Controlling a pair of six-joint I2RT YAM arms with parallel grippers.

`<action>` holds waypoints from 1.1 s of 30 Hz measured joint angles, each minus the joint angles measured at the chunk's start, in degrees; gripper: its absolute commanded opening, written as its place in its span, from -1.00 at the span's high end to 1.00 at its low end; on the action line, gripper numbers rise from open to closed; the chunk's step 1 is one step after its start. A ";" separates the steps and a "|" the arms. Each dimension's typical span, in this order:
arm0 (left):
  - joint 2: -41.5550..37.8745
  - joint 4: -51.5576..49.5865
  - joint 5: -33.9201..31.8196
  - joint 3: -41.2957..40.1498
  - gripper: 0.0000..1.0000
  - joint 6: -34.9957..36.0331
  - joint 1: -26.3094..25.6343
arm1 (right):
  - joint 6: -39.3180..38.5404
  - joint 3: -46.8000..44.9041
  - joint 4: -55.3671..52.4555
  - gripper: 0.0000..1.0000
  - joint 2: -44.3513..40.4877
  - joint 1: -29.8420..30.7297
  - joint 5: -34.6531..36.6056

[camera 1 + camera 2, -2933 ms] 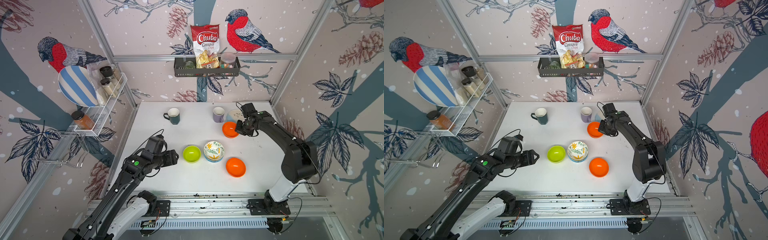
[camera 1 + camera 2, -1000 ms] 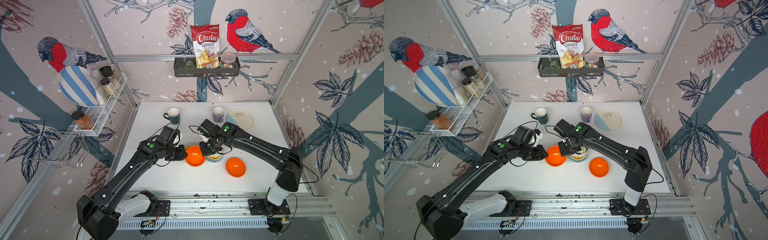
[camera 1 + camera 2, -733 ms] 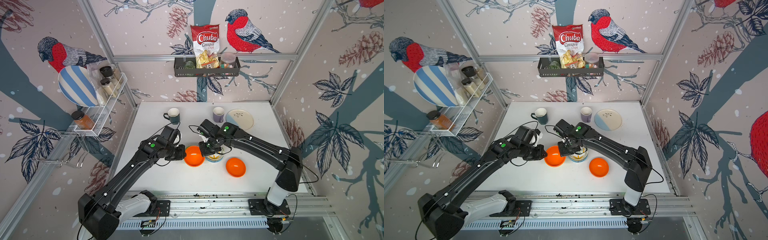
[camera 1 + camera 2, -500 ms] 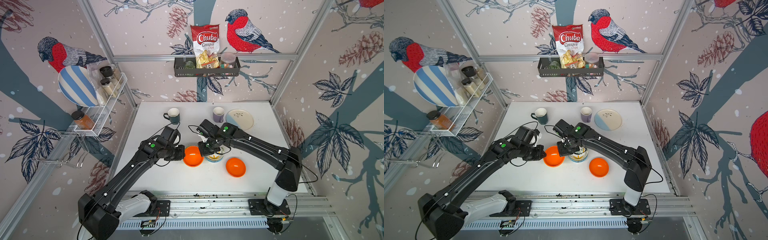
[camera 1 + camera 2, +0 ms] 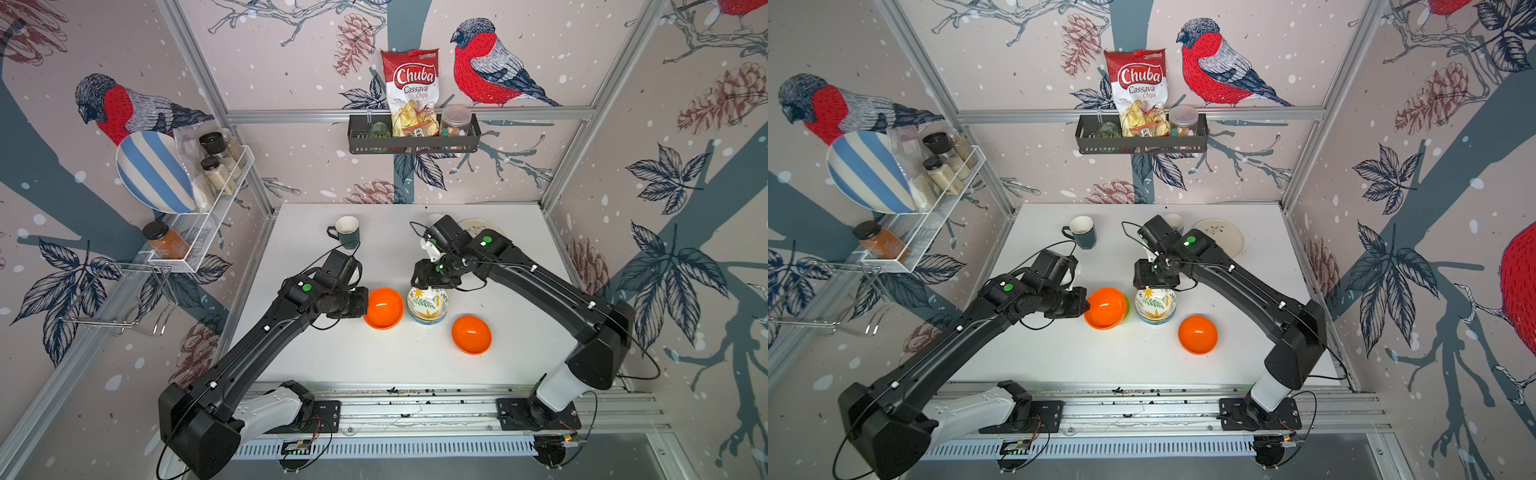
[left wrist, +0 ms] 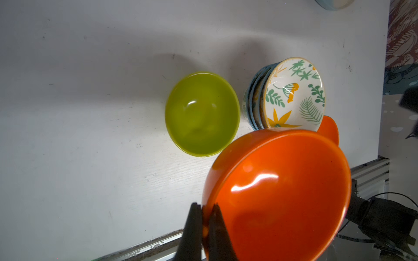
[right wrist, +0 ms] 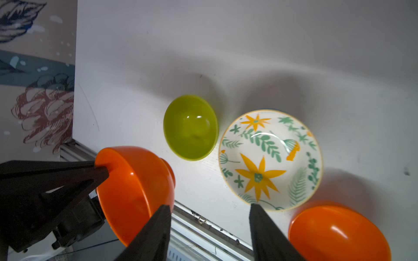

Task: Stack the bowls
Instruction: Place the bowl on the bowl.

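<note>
Table [image 5: 374, 365] with bowls [image 5: 471, 334], mugs [image 5: 1082, 232], plate [image 5: 1219, 237]

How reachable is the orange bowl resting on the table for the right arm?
Probably yes: the right gripper is open and empty above the patterned stack, the orange bowl sits beside it, nothing between.

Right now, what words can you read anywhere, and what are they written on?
"Chuba": red-and-white plastic snack bag in the black wall basket.
"Cassava Chips": same bag.
Too small to read: the green print at the bag's top and its white sticker.
</note>
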 measured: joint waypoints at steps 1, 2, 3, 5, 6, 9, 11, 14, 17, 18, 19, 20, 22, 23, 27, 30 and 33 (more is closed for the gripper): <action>0.39 -0.26 -0.37 0.15 1.00 0.00 0.00 | 0.00 -0.94 0.13 -0.15 -1.33 -1.46 0.15; 0.85 -0.59 -1.33 0.28 1.00 -0.02 0.00 | -0.02 -1.86 0.11 -0.15 -2.56 -2.78 0.22; 1.31 -0.79 -1.77 0.39 1.00 -0.02 -0.04 | -0.09 -2.82 0.13 -0.15 -3.85 -4.13 0.17; 2.43 -0.87 -2.95 0.68 1.00 -0.04 -0.04 | -0.31 -4.50 0.31 -0.15 -5.92 -6.73 0.07; 3.02 -0.83 -2.93 0.81 1.00 -0.04 -0.04 | -0.50 -5.38 0.35 -0.15 -7.02 -8.22 -0.09; 4.42 -0.42 -3.04 0.87 1.00 -0.07 -0.04 | -1.31 -7.56 0.57 -0.14 -9.57 -11.47 -0.39; 5.55 0.04 -3.87 0.85 1.00 -0.28 -0.04 | -1.53 -8.92 0.81 -0.14 -10.80 -12.81 -1.14; 7.08 1.88 -4.26 0.35 1.00 -0.48 -0.04 | -1.68 -11.26 1.14 -0.14 -12.31 -14.47 -1.95; 7.52 3.34 -4.39 -0.55 1.00 -0.57 -0.04 | -1.70 -12.81 1.36 -0.14 -13.16 -15.04 -2.43; 7.63 3.80 -4.46 -0.79 1.00 -0.66 -0.04 | -1.70 -13.22 1.60 -0.14 -13.40 -15.04 -2.80; 7.82 4.39 -4.48 -1.01 1.00 -0.66 -0.04 | -1.73 -13.46 1.64 -0.14 -13.55 -15.08 -3.02; 8.09 4.74 -4.48 -1.11 1.00 -0.68 -0.04 | -1.73 -13.64 1.77 -0.14 -13.64 -15.10 -3.23; 8.72 5.57 -4.76 -1.33 1.00 -0.70 -0.04 | -1.73 -13.94 2.29 -0.14 -13.75 -15.30 -3.34; 9.11 6.01 -4.98 -1.36 1.00 -0.72 -0.04 | -1.73 -14.05 2.47 -0.14 -13.75 -15.30 -3.48; 10.97 7.52 -5.90 -1.36 1.00 -1.16 -0.04 | -1.73 -14.27 2.97 -0.14 -13.84 -15.30 -3.91; 11.47 7.91 -6.34 -1.81 1.00 -1.55 -0.04 | -1.73 -14.60 3.04 -0.13 -14.21 -15.30 -4.13; 11.72 9.11 -7.39 -2.45 1.00 -1.84 -0.04 | -1.73 -15.02 3.23 -0.13 -14.43 -15.30 -4.33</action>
